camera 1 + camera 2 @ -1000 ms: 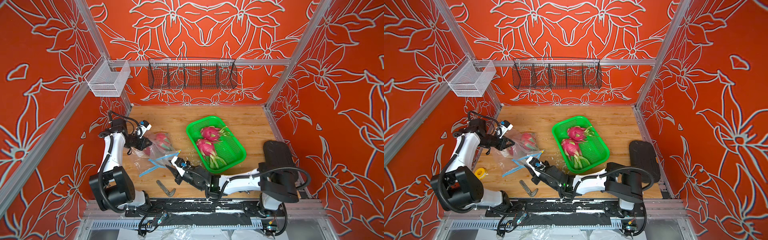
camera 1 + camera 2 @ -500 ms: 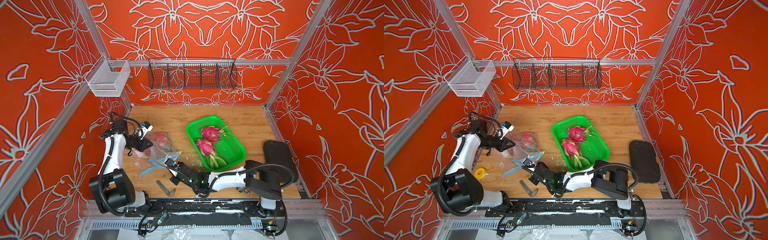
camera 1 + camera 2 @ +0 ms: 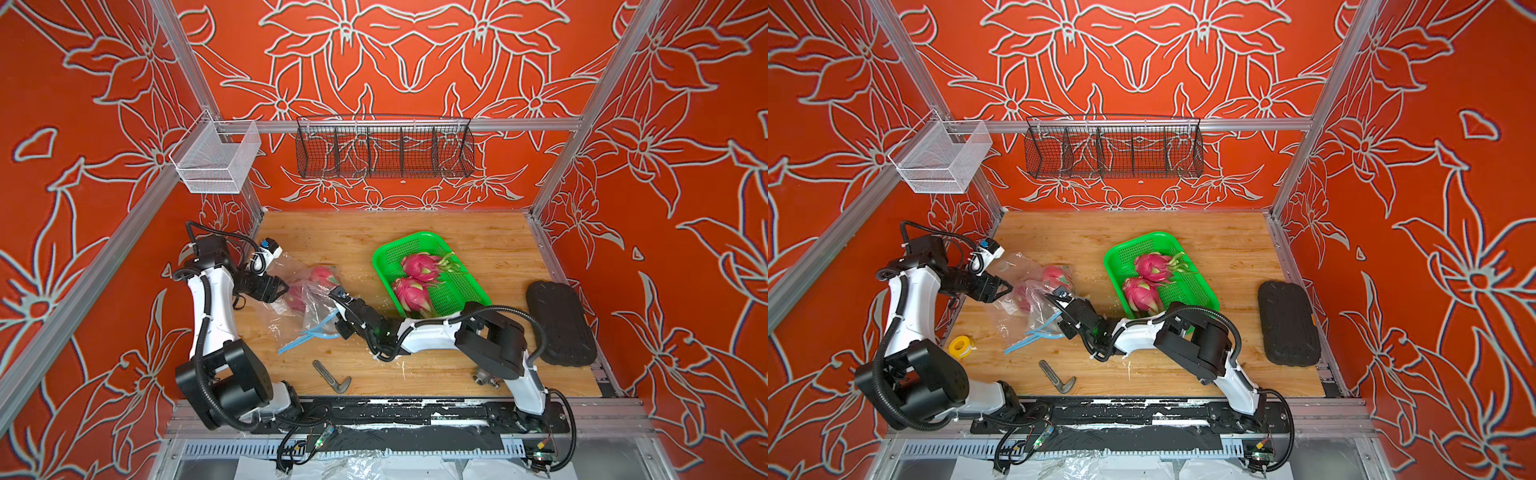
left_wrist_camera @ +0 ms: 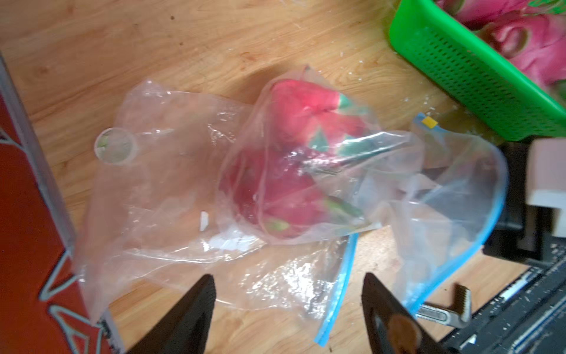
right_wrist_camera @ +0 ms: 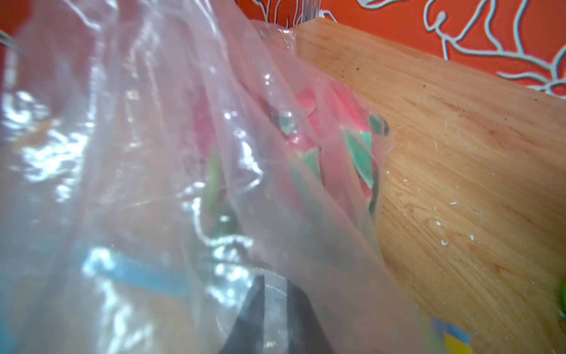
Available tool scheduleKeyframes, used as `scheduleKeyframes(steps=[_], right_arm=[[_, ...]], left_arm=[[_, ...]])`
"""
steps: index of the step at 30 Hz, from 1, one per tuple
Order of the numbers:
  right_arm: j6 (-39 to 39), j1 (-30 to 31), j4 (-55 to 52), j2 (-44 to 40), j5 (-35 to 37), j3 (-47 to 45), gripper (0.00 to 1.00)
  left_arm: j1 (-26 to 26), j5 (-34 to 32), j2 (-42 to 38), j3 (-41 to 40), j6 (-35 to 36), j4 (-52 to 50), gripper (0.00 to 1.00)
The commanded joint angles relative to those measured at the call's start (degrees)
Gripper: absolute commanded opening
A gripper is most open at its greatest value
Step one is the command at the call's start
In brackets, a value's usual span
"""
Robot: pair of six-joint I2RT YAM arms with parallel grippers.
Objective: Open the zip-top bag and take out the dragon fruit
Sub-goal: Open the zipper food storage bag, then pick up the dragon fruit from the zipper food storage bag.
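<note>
Bag slack between the claws; two dragon fruit [image 3: 323, 276] inside, two out.

Wooden table [image 3: 415, 224]. The zip-top bag [image 4: 171, 190] lies between the claws, with its fruit just ahead of the left claw [image 4: 288, 275], whose jaws stand wide apart and empty over loose film. The green basket [image 3: 459, 291] holding the other two sits behind the right claw [image 5: 274, 285], whose jaws are nearly together, nipping a film fold near the blue zip strip [image 4: 346, 275]. Risk, as I judge it: with a hold on one side only, a pull drags bag and fruit together, or the thin film slips. Unclear: the right claw's tips are blurred behind film, and I cannot tell whether the mouth is fully unzipped.
</note>
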Motion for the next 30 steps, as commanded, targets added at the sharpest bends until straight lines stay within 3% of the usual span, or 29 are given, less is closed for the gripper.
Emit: scheduleKeyframes(steps=[1, 7, 12, 18, 23, 30], right_arm=[[3.19, 0.46, -1.83, -0.48, 0.31, -3.66, 0.17], [4.03, 0.65, 0.83, -2.10, 0.60, -10.05, 0.21], [2.67, 1.20, 0.81, -1.34, -1.57, -5.41, 0.33], [2.28, 1.37, 2.03, 2.06, -6.01, 0.83, 0.44], [3.19, 1.10, 1.85, 5.70, -10.80, 6.24, 0.58], [5.98, 0.70, -4.06, 9.26, -10.35, 11.29, 0.56]], left_arm=[[-0.24, -2.51, 6.82, 0.07, -3.33, 5.49, 0.78], [-4.11, -2.59, 17.06, 4.10, -11.20, 7.60, 0.76], [-8.70, -6.96, 18.74, 0.47, -12.43, 12.48, 0.75], [-9.06, -7.16, 18.70, -1.97, -10.56, 12.17, 0.69], [-9.22, -5.96, 18.67, -3.68, -9.86, 11.83, 0.67], [-9.32, -6.27, 18.11, -5.50, -8.37, 12.05, 0.65]])
